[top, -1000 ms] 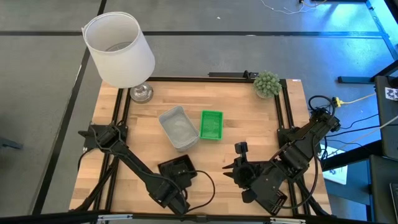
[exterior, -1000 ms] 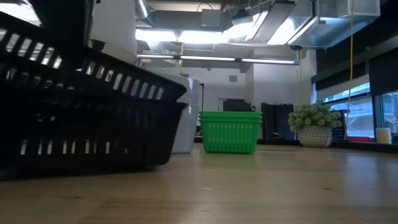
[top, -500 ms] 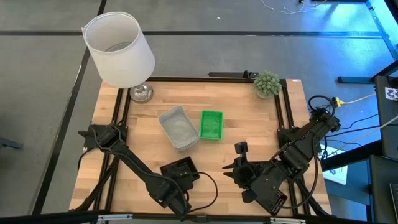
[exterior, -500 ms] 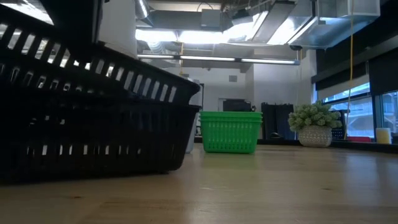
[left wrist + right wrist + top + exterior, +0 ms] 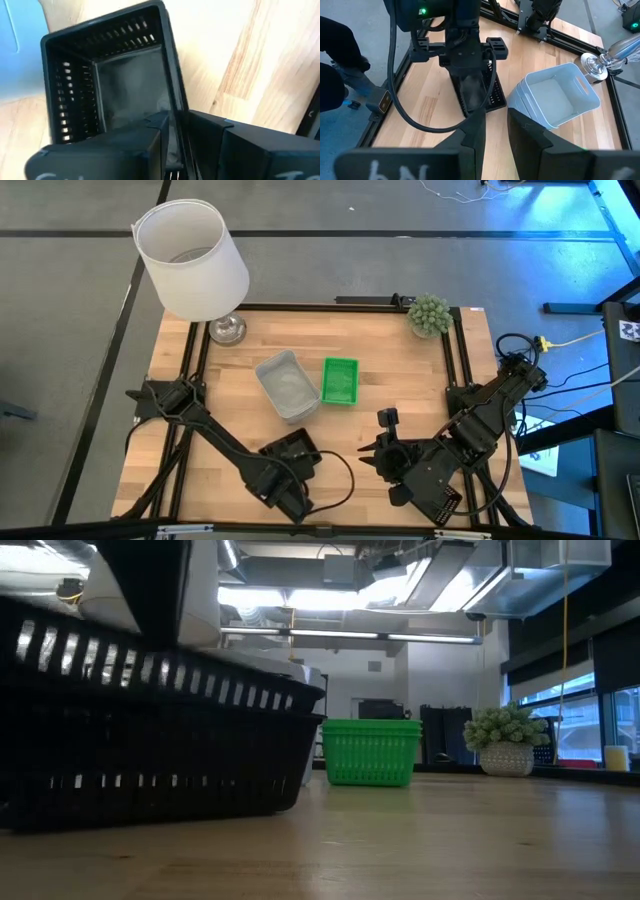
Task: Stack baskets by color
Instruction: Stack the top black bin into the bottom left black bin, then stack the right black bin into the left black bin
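A stack of black baskets [image 5: 290,451] stands near the table's front edge, left of centre, and fills the left of the low view [image 5: 150,730]. My left gripper [image 5: 176,131] points down at it, open. One finger stands inside and one outside the top basket's side wall [image 5: 175,95]. My right gripper [image 5: 495,122] hangs open and bare above the table, right of the black stack. The grey-white baskets [image 5: 288,386] and the green baskets [image 5: 340,380] stand nested in two stacks at mid-table.
A white lampshade on a metal foot [image 5: 192,260] stands at the far left corner, and a small green plant [image 5: 428,314] at the far right. Black frame rails [image 5: 452,370] run along the table's sides. Bare wood lies right of the green stack.
In the low view the top black basket, which was held higher and tilted above the one below, has come down toward it but is still tilted. The stack has slid a little toward the table's right.
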Motion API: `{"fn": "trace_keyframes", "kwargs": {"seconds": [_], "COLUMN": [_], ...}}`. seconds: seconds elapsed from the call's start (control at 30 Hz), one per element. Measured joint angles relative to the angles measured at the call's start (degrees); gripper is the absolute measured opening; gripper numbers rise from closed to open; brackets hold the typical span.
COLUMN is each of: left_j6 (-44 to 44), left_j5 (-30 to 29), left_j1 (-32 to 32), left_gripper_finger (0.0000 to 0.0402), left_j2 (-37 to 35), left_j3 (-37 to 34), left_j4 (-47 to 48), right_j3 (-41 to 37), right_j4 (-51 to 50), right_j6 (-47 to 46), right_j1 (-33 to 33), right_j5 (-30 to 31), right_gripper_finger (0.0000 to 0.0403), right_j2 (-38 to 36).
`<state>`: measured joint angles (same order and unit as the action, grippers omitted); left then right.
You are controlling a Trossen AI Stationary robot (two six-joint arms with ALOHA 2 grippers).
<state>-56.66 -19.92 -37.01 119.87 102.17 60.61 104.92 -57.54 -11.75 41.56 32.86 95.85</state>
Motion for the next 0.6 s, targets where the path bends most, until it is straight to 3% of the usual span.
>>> {"fn": "trace_keyframes", "kwargs": {"seconds": [0.17,0.47,0.6], "left_j6": [0.46,3.52,3.47], "left_j5": [-0.63,-9.26,-14.58], "left_j1": [0.2,-2.78,-5.59], "left_gripper_finger": [0.0058,0.0058,0.0058], "left_j2": [0.0,-5.0,-8.37], "left_j3": [0.02,0.07,0.07], "left_j4": [-0.05,2.6,5.66], "right_j3": [0.0,-0.11,-0.15], "right_j4": [0.0,-0.67,-2.97], "right_j6": [-0.21,-4.58,-4.39], "right_j1": [0.0,-0.02,-0.03], "right_j5": [-0.04,-0.5,-9.84], "right_gripper_finger": [0.0081,0.0081,0.0081], "right_j2": [0.0,0.0,0.0]}}
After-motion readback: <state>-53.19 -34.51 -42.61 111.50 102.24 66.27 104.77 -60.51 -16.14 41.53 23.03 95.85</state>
